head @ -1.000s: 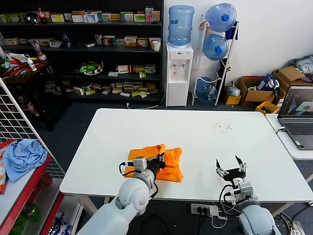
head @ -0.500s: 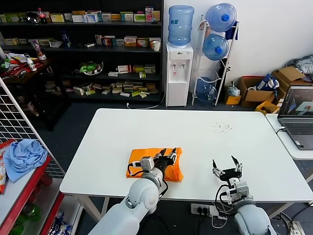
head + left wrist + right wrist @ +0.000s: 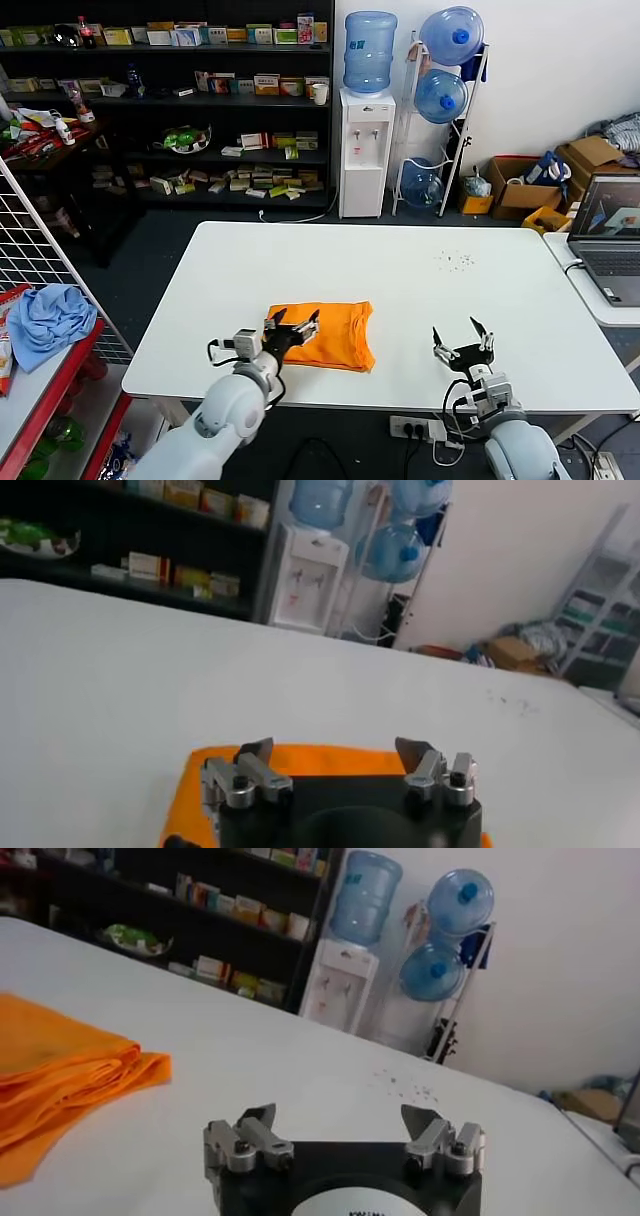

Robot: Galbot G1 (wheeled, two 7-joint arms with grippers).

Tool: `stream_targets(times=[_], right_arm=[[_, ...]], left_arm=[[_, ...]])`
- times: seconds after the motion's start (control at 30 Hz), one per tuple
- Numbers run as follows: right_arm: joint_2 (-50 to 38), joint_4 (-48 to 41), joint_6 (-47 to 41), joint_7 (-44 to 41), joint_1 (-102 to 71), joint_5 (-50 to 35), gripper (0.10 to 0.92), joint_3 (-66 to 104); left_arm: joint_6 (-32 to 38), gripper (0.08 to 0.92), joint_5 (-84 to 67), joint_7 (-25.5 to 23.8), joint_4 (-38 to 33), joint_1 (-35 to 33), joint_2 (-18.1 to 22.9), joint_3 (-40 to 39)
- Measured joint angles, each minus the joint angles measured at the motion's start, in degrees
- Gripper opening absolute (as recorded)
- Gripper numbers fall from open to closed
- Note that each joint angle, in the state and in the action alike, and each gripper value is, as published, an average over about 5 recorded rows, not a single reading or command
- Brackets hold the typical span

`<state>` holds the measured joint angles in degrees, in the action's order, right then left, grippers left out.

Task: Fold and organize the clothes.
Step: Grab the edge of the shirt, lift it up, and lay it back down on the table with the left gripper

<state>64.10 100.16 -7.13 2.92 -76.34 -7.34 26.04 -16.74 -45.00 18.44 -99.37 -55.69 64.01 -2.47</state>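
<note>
T-shirt (image 3: 322, 335) is lying folded in a flat orange packet near the table's (image 3: 420, 270) front edge | left gripper (image 3: 292, 322) is hovering at its left end, jaws spread wide and empty (likely clear of the fold) | right gripper (image 3: 461, 338) is waiting wide apart, well right of the shirt

A white table (image 3: 420, 280) stands on a dark floor (image 3: 150, 250); behind it dark shelves (image 3: 200, 100) hold boxed goods; a water dispenser (image 3: 366, 150) and a rack of blue bottles (image 3: 445, 100) stand against the white wall (image 3: 560, 60); cardboard boxes (image 3: 530, 185) sit nearby.
</note>
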Motion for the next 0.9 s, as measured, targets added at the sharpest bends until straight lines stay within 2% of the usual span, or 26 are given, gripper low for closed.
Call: stream_targets(times=[0.17,0.37,0.6,0.9], right_arm=[[-0.4,0.0,1.7,-1.5,-0.7,0.4,0.823,0.6],[-0.7,-0.1,3.2,-2.5,-1.7,0.5,0.823,1.5],[-0.7,-0.1,3.9,-3.1,-2.7,0.7,0.823,2.5],[-0.8,0.0,3.9,-3.3,-2.9,0.8,0.823,2.8]], left_arm=[[-2.3,0.823,-1.7,-5.2,0.5,-1.6,-4.7,3.3],[-5.7,0.823,-5.5,-11.3,2.9,-1.7,-7.3,6.6],[-8.4,0.823,-8.9,-15.9,6.1,-0.2,-8.0,7.6],[-9.7,0.823,-10.7,-18.9,10.9,2.8,-6.6,7.3]])
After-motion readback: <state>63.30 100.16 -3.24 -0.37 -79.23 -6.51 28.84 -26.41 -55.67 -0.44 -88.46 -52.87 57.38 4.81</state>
